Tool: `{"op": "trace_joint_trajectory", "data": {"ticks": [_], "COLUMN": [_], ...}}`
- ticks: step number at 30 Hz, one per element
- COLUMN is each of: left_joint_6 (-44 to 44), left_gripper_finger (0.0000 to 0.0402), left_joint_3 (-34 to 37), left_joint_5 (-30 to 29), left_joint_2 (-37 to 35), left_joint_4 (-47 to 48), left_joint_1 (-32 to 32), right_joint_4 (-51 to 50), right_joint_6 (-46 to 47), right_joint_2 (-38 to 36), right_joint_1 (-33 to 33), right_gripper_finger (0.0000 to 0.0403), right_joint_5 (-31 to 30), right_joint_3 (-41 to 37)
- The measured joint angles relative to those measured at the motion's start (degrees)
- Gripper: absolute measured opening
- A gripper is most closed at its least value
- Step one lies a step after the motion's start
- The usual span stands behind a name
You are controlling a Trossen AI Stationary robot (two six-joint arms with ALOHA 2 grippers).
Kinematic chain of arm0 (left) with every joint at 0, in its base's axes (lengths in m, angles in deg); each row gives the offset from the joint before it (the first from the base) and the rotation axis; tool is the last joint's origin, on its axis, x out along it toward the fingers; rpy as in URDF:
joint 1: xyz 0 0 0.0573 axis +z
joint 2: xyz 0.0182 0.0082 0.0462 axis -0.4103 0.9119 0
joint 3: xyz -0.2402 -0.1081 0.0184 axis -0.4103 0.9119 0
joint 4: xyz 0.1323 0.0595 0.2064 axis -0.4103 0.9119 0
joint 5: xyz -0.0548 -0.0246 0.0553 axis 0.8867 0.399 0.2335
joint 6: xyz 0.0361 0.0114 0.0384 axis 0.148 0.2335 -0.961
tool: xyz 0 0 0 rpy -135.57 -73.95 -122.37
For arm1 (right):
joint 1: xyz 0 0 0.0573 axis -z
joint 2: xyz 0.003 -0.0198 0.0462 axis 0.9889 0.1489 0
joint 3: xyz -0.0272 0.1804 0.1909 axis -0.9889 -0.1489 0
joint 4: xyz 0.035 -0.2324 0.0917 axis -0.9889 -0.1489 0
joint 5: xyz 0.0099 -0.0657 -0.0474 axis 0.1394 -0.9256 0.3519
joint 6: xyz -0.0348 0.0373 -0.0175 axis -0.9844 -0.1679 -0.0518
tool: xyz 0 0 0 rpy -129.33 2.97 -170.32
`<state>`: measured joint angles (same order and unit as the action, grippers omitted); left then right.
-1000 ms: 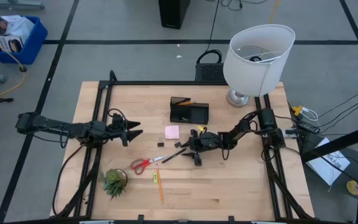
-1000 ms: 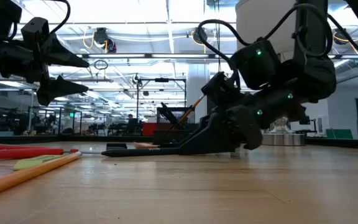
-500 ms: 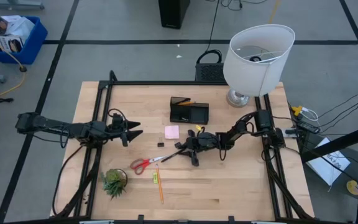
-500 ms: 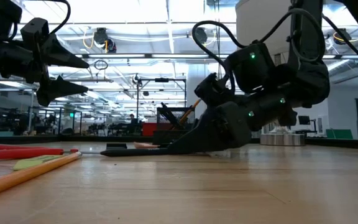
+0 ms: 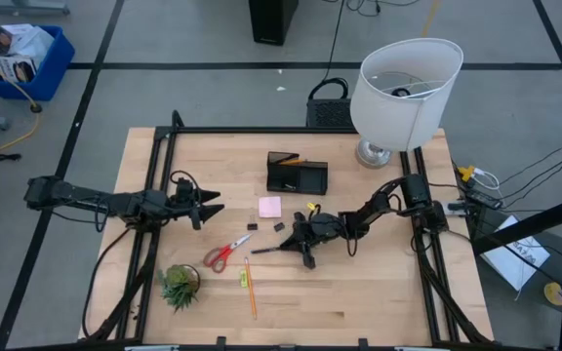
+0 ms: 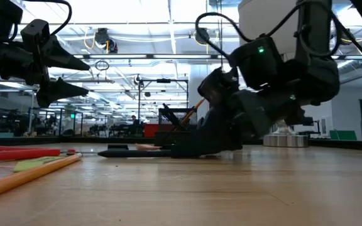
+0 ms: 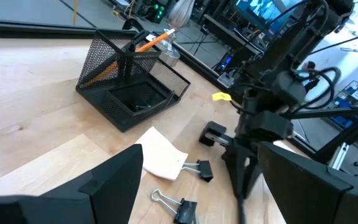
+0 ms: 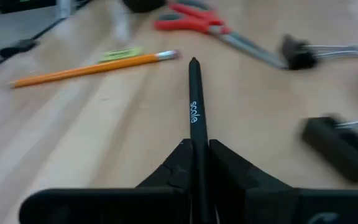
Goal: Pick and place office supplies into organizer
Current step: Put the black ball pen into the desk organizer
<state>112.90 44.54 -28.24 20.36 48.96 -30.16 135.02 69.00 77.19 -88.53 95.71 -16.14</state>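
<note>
Near the middle of the wooden desk (image 5: 379,283), the right tool (image 5: 301,242) lies low over the surface, clenched on a black pen (image 5: 267,249). The pen's long axis runs left to right, its tip toward the red-handled scissors (image 5: 224,253) — it sticks out straight ahead between the fingers in the right wrist view (image 8: 194,118). In the low view the pen's free end is almost at the desk.

Open desk lies near of the pen and along the right side. To the left the space is crowded: the scissors, an orange pencil (image 5: 250,288) running near to far, and a small potted plant (image 5: 179,285). Just far of the tool are two black clips (image 7: 191,169), the pink sticky-note pad (image 5: 269,207) and, farther still, the black mesh organizer (image 5: 297,174) with a pencil standing tilted inside. A white lamp (image 5: 405,90) overhangs the far right corner.

The left tool (image 5: 213,202) hovers released above the left side, well apart from the supplies. The right arm hides the tool's far finger in the low view; other small items by it are hard to make out.
</note>
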Motion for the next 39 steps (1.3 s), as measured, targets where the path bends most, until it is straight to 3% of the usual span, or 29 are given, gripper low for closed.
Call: {"op": "trace_joint_trajectory", "data": {"ticks": [8,15,23,34,39], "left_joint_6": [-0.1,0.0,-0.2,0.0,-0.2], "left_gripper_finger": [0.0324,0.0324,0.0324,0.0324,0.0324], "left_joint_3": [0.0,0.0,0.0,0.0,0.0], "left_joint_5": [0.0,-0.1,-0.1,-0.1,-0.2], "left_joint_2": [0.0,0.0,0.0,0.0,0.0], "left_joint_4": [-0.1,-0.1,-0.1,-0.1,-0.1], "left_joint_1": [0.0,0.0,0.0,0.0,0.0], "right_joint_4": [9.1,6.2,-7.2,-13.9,-25.2], "right_joint_6": [-2.1,-4.7,-10.1,-20.8,-23.5], "right_joint_2": [-1.0,-6.9,-16.0,-27.7,-33.8], "right_joint_1": [-3.2,-4.3,-5.2,-4.4,-3.2], "right_gripper_finger": [0.0035,0.0036,0.003,0.0031,0.0034], "right_joint_5": [-3.4,-10.3,-18.1,-25.9,-31.1], "right_joint_3": [-0.9,-1.2,-1.1,-0.8,2.3]}}
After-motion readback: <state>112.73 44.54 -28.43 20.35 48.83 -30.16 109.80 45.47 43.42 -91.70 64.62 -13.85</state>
